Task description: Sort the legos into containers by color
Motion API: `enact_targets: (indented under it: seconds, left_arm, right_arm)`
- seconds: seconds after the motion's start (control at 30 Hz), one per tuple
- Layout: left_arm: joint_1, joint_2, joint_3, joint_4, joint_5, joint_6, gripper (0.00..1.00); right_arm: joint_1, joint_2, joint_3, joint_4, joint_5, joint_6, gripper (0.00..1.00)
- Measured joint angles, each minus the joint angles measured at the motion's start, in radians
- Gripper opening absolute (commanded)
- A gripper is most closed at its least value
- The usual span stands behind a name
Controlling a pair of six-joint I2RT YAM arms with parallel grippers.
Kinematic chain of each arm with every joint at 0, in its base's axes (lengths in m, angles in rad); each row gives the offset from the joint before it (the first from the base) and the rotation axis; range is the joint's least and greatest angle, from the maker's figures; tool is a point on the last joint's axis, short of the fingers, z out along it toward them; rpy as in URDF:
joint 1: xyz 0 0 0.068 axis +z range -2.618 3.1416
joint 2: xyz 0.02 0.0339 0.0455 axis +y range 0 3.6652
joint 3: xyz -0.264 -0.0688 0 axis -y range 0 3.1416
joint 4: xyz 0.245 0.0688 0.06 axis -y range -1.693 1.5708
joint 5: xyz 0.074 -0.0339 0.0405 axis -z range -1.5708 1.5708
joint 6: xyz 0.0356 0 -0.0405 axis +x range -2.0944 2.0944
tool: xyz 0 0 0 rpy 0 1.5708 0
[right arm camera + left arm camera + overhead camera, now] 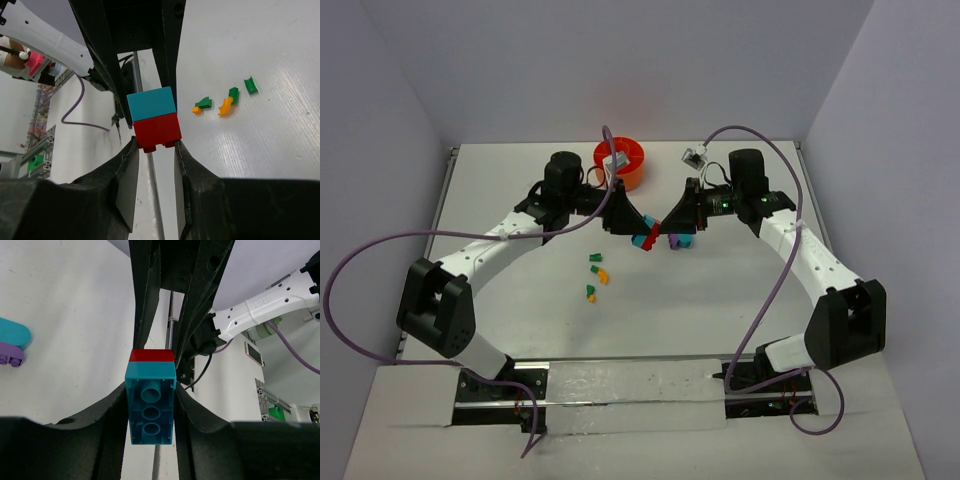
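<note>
A teal-blue brick [642, 241] and a red brick [655, 235] are joined together and held above the table between both arms. My left gripper [636, 236] is shut on the teal-blue brick [150, 410], with the red brick [151, 356] on its far end. My right gripper [667, 231] is opening, with the red brick [156, 131] at its fingertips and the teal-blue brick [151, 103] beyond it. The round orange tub [632, 172] stands at the back behind the left gripper. Its inside is partly hidden.
A purple and teal-blue brick pile [681, 241] lies under the right gripper and also shows in the left wrist view [12, 342]. Small green and orange-yellow pieces [597, 277] lie nearer the front, and show in the right wrist view [224, 101]. Purple cables loop beside both arms.
</note>
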Motion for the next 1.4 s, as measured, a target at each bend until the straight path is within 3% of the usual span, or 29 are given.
enact_targets:
  seconds: [0.1,0.13,0.37,0.5,0.63,0.97,1.2,1.4]
  left_arm:
    - [0.000,0.000,0.000,0.002,0.012,-0.002,0.08]
    - [0.000,0.000,0.000,0.006,0.015,-0.006,0.07]
    - [0.001,0.000,-0.001,0.062,0.046,-0.040,0.05]
    - [0.001,0.000,-0.003,0.088,0.068,-0.063,0.05]
    - [0.001,0.000,-0.020,0.135,0.090,-0.092,0.04]
    - [0.001,-0.004,-0.050,0.204,0.119,-0.140,0.05]
    - [0.000,-0.004,-0.051,0.210,0.120,-0.143,0.07]
    - [0.000,-0.004,-0.051,0.210,0.119,-0.143,0.07]
  right_arm:
    - [0.006,-0.002,0.005,-0.011,0.006,0.000,0.61]
    - [0.007,-0.002,0.009,-0.018,0.007,0.000,0.69]
    - [0.023,-0.002,0.034,-0.040,0.008,0.012,0.84]
    - [0.025,-0.002,0.040,-0.042,0.003,0.013,0.79]
    - [0.025,-0.002,0.040,-0.035,-0.023,0.020,0.65]
    - [0.025,0.004,0.040,0.010,-0.085,0.065,0.56]
    - [0.025,0.007,0.040,0.019,-0.098,0.072,0.55]
    - [0.025,0.022,0.041,0.009,-0.094,0.064,0.65]
